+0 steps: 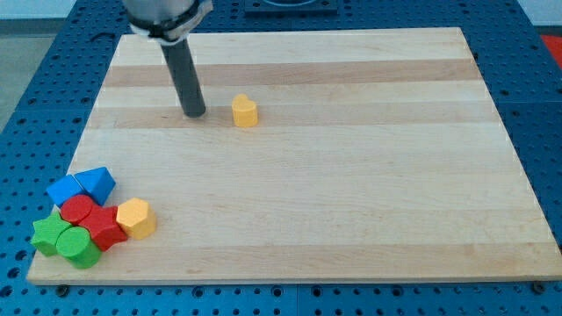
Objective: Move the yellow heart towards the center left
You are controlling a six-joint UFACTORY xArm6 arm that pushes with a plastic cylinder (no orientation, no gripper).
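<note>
The pale wooden board [351, 202] with its lengthwise grain stripes lies on a blue perforated table [35, 79]; it is the only thing here that bears anything, and it bears blocks in two places. The small yellow heart-shaped block [245, 111] stands alone in the upper part of the board, left of the middle; near the view's bottom left corner a tight cluster sits: a blue cube-like block [64, 190] touching a blue triangular block [97, 183], below them a red round block [78, 209] and a second red block [106, 228] of unclear shape, a yellow hexagonal block [135, 217] at the cluster's right edge, and two green blocks, a star-like one [48, 235] and a rounder one [81, 247], at its lower left.

The arm comes down from the view's top; its straight dark rod stands nearly upright, and my tip [195, 114] rests on the board just left of the yellow heart, a narrow gap between them, well apart from the cluster; there are no jaws here, so nothing is grasped or clenched.
</note>
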